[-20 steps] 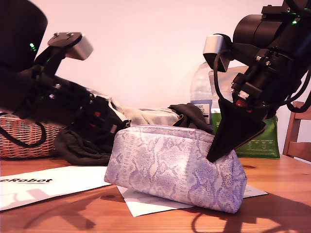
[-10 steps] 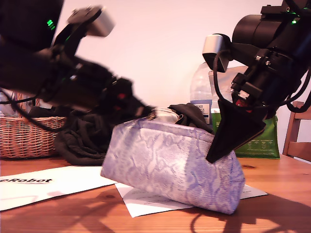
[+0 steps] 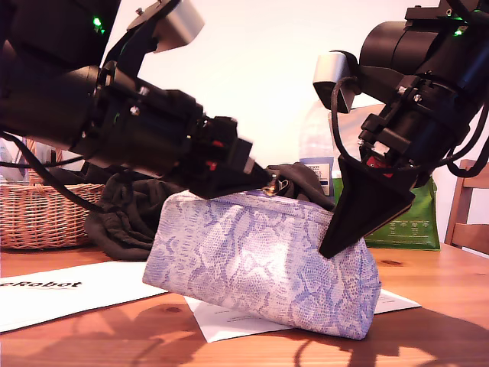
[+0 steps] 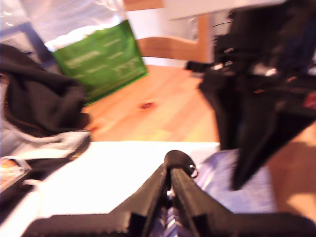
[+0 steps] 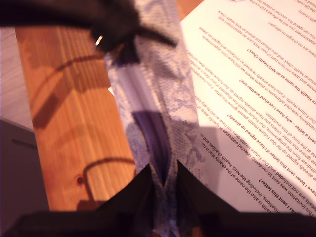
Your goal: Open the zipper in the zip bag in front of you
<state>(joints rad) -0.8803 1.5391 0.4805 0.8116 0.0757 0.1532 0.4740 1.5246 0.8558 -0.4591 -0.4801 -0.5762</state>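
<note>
**A:** Gripper first: what is my first gripper (image 4: 170,173) doing?

**B:** Its 2 fingers are pressed together over the top edge of the zip bag (image 3: 263,256), at the zipper (image 3: 269,186) pull, a small tab with a silver eyelet. In the first wrist view the picture is blurred, so whether the tab is truly pinched between the tips I cannot tell. In the exterior view that arm reaches in from the exterior view's left, and its tip (image 3: 256,182) sits on the bag's top.

**A:** And my second gripper (image 5: 163,177)?

**B:** It pinches the bag's end between its 2 fingers; the second wrist view shows the snakeskin fabric and zip line running away from the jaws. In the exterior view it (image 3: 332,245) clamps the bag's end at the exterior view's right.

**A:** Where does the bag lie?

**B:** Near the camera, on the wooden table (image 3: 428,306), tilted, with its left end as the exterior view shows it raised and its right end resting on a printed sheet of paper (image 3: 229,317).

**A:** What is farther out?

**B:** Behind the bag, dark cloth (image 3: 126,222); far left in the exterior view, a wicker basket (image 3: 38,218); far right, a green bag (image 3: 412,222) and a plastic bottle (image 3: 315,145).
</note>
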